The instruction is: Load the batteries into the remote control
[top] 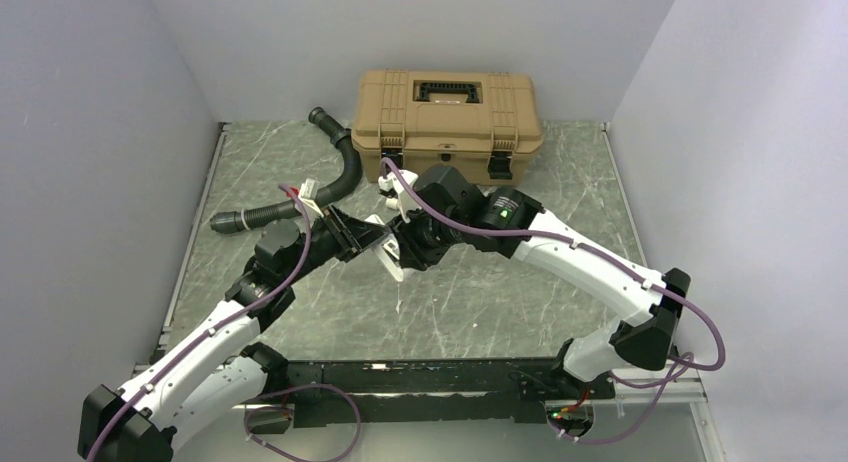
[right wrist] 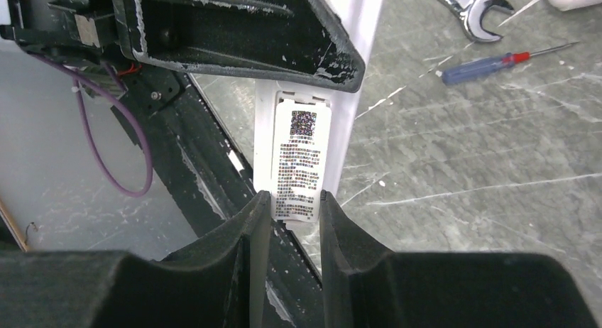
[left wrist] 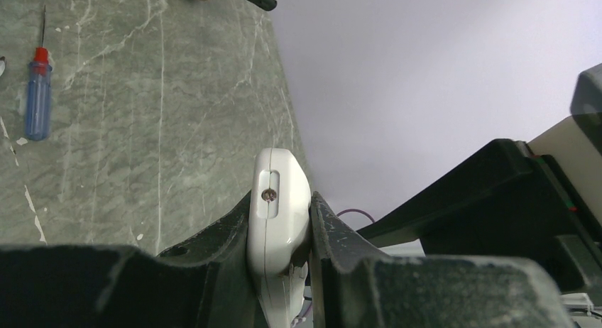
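Left wrist view shows the left gripper [left wrist: 282, 221] clenched on the edges of the slim white plastic remote control [left wrist: 282, 189] at lower centre of frame, while in the right wrist view the right gripper [right wrist: 289, 199] is clamped on it too, narrowly parted fingers [right wrist: 245, 257] astride its labelled back.

I see white shells, black joints and purple cables [top: 690, 322] on my left arm [top: 200, 342] and right arm [top: 590, 257]; the left claw [left wrist: 282, 200] has black fingers [left wrist: 341, 250] scuffed white.

soft even light — remote control [right wrist: 302, 157] glares white, foreground blurred.
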### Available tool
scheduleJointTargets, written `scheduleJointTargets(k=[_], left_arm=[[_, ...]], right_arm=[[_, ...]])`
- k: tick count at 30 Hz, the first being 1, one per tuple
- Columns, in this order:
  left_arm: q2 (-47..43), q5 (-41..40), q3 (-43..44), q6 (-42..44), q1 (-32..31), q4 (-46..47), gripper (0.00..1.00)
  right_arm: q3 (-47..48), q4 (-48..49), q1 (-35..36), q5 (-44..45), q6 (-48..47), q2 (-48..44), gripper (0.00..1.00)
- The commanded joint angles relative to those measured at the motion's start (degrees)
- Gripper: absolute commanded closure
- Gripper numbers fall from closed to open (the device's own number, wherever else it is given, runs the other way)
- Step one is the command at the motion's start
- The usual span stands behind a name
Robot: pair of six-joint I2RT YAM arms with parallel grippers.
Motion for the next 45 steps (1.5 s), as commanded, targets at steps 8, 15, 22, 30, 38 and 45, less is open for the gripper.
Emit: scheduleJointTargets(k=[8,15,22,30,38,45], left_arm=[[-1.5,-0.7,-1.0,-1.3,0.2,4.6,1.00],[-1.1,-0.7,-0.9,-1.2,0.2,4.9,1.00],[-1.2,-1.1,-1.1,-1.1,0.2,4.9,1.00],[-0.9,-1.3,-1.0,-1.0,0.2,4.5,1.00],[-0.4,-1.9,-0.7,-1.0,0.2,4.4,1.00],[-0.4,-2.2,-0.9,-1.2,0.1,4.5,1.00]], right_arm=[[4.4,-1.4,0.1,3.3,-0.9,1.2,0.79],[4.3,-1.1,0.1,3.0,-0.5,1.5,0.79],[4.7,-1.3,0.1,2.1,0.0,2.2,0.79],[5.4,-1.6,0.3,1.4,0.1,3.1,0.80],[5.5,-2.2,0.5,1.5,-0.2,3.3,0.80],[5.4,-2.2,0.6,1.2,-0.2,3.7,0.80]])
